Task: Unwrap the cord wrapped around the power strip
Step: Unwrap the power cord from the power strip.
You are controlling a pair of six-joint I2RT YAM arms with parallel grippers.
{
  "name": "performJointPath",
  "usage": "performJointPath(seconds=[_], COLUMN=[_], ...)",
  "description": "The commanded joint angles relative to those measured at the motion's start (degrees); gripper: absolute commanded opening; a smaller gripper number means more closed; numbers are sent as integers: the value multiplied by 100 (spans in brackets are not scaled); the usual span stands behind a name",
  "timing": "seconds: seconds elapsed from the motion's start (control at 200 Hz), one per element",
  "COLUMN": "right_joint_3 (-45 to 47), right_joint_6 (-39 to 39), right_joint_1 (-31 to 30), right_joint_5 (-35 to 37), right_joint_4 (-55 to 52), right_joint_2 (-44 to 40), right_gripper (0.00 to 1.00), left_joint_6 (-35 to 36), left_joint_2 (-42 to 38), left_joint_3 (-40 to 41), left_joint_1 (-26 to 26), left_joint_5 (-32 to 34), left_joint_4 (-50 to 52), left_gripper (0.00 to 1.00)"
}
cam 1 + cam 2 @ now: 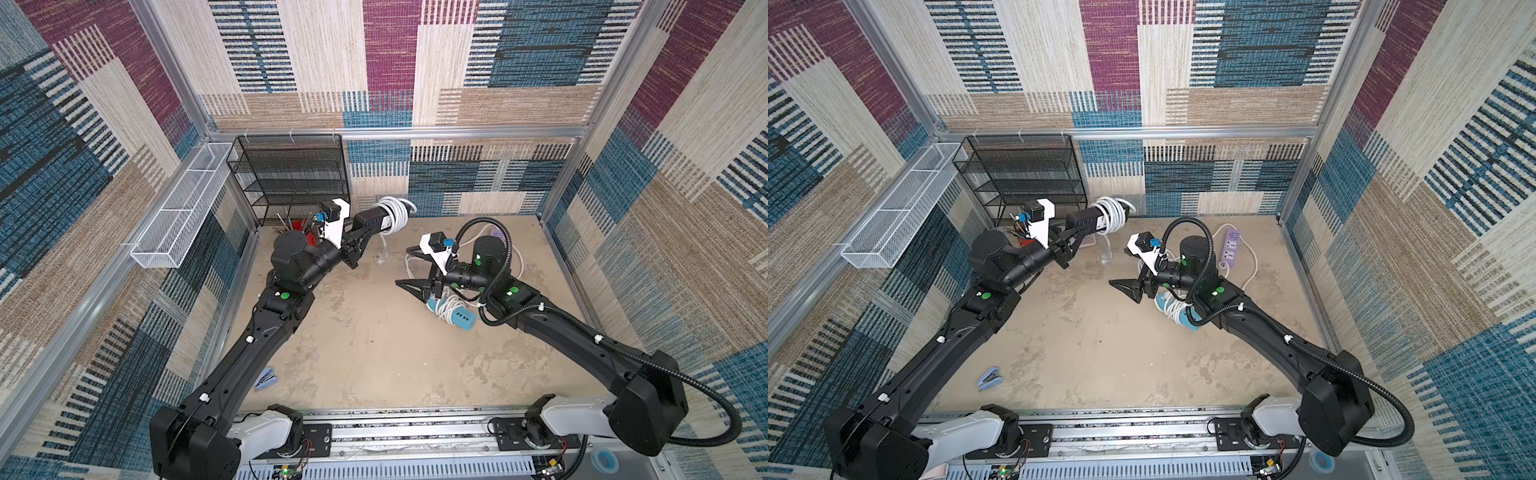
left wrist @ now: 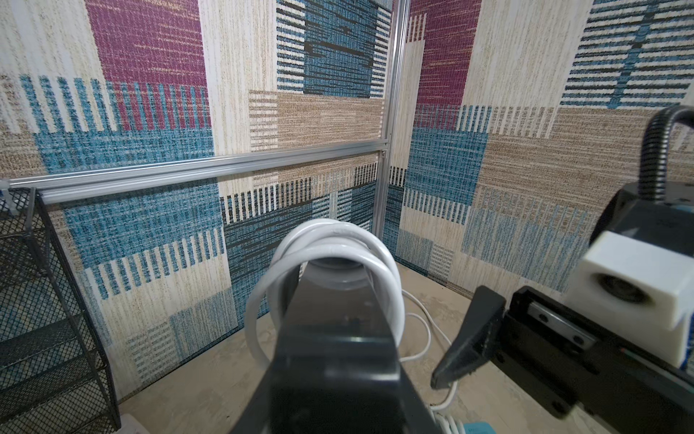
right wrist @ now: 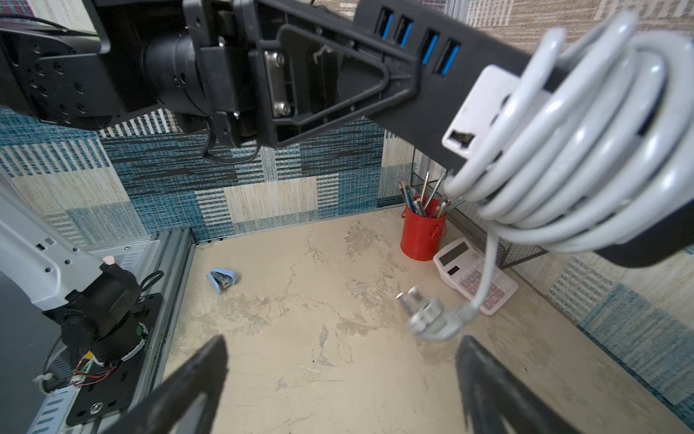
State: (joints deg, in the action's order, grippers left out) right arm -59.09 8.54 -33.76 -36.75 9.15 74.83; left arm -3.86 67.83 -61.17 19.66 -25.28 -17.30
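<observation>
A black power strip (image 1: 368, 219) (image 1: 1082, 218) is held up off the table, with my left gripper (image 1: 360, 233) shut on its near end. A white cord (image 1: 395, 212) (image 1: 1112, 212) is coiled in several turns around its far end. In the left wrist view the strip (image 2: 334, 330) fills the space between my jaws, and the cord (image 2: 338, 248) loops beyond it. The plug (image 3: 432, 319) (image 1: 381, 255) dangles loose below the coil (image 3: 563, 158). My right gripper (image 3: 343, 342) (image 1: 403, 266) is open and empty, just below and beside the hanging plug.
A blue power strip (image 1: 459, 319) with wrapped cord lies under my right arm, and a purple one (image 1: 1231, 247) lies behind it. A red pencil cup (image 3: 422, 233), calculator (image 3: 473, 274), black mesh shelf (image 1: 291, 174) and white basket (image 1: 178, 212) stand back left. A stapler (image 1: 266, 378) lies front left.
</observation>
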Motion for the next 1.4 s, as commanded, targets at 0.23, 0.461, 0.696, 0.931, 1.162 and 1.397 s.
performJointPath(seconds=[0.23,0.461,0.696,0.931,1.162,1.397], right_joint_3=[357,669,540,204,-136,-433], right_joint_6=[-740,-1310,-1767,-2084,-2168,-2337], right_joint_1=[960,1448,1566,1572,1566,1567], right_joint_5=[-378,-889,-1509,-1938,-2095,-2155], right_joint_4=[670,1525,2371,3100,3337,3602], right_joint_2=[-430,-257,306,795,1093,1394], right_gripper=[98,98,98,98,100,95], left_joint_6=[-275,-717,-1451,-2209,-2920,-3212], left_joint_2=[-105,-53,143,331,561,682], left_joint_3=[-12,-35,-62,-87,-141,-216], left_joint_1=[-114,-213,-294,-367,-402,-401], left_joint_5=[-110,-561,-1328,-1845,-2257,-2697], left_joint_4=[-741,-1055,-1677,-2484,-3191,-3522], left_gripper=[0,0,0,0,0,0])
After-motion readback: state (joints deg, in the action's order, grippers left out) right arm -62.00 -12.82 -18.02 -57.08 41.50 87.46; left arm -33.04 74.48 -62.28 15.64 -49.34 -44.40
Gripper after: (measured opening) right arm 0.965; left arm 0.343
